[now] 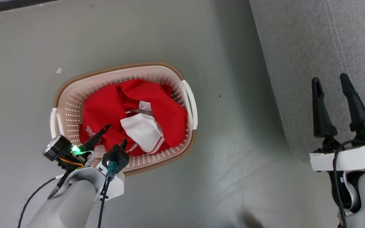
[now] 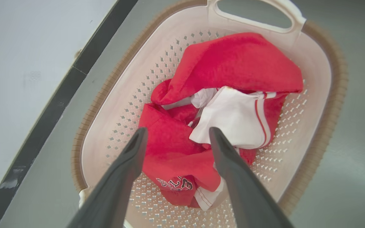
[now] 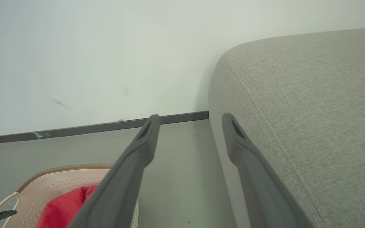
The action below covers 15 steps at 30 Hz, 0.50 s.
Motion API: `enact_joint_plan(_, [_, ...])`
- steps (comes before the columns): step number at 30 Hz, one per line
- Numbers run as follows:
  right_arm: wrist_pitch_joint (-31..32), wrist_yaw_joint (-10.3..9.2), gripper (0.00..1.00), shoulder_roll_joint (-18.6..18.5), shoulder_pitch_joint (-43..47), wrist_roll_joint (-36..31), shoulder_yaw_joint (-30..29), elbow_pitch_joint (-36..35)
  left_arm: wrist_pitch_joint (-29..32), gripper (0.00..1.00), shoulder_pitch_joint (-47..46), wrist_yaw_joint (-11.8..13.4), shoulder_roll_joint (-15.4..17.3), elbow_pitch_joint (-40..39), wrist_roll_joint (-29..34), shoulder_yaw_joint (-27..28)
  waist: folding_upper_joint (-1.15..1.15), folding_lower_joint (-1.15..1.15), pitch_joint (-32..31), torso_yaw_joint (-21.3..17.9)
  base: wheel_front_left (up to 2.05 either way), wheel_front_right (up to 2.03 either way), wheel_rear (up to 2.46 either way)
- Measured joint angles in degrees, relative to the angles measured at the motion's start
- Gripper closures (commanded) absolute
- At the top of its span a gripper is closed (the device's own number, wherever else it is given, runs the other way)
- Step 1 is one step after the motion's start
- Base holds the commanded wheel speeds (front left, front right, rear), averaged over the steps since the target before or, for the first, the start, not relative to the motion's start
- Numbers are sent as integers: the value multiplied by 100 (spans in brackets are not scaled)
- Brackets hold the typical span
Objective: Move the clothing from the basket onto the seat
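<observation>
Red clothing (image 1: 112, 110) with white lining and lettering lies crumpled in the cream basket (image 1: 74, 91) on the floor, left of centre in the head view. My left gripper (image 1: 116, 134) hangs open just above the near side of the pile, nothing between its fingers. In the left wrist view the open left gripper (image 2: 176, 133) frames the clothing (image 2: 233, 63) inside the basket (image 2: 315, 104). The grey seat (image 1: 312, 47) stands at the right. My right gripper (image 1: 329, 80) is open over its edge. The right wrist view has that gripper (image 3: 190, 118) open beside the seat (image 3: 312, 104), with basket (image 3: 55, 183) and clothing (image 3: 65, 205) low left.
Grey floor (image 1: 239, 152) surrounds the basket and separates it from the seat. A white wall (image 3: 90, 57) with a dark baseboard (image 3: 74, 129) runs behind. A small scrap (image 1: 59, 70) lies on the floor beyond the basket.
</observation>
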Motion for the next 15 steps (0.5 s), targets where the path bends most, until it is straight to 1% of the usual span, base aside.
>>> enact_joint_plan(7, [-1,0,0,0,-186,75,36,12,71,0,-246,-2,21,281,140,-145,0,0,296,-155,0,0,0])
enact_joint_plan(15, [-1,0,0,-1,-411,180,105,20,247,0,-549,-2,27,598,227,-158,0,0,593,-299,0,0,0])
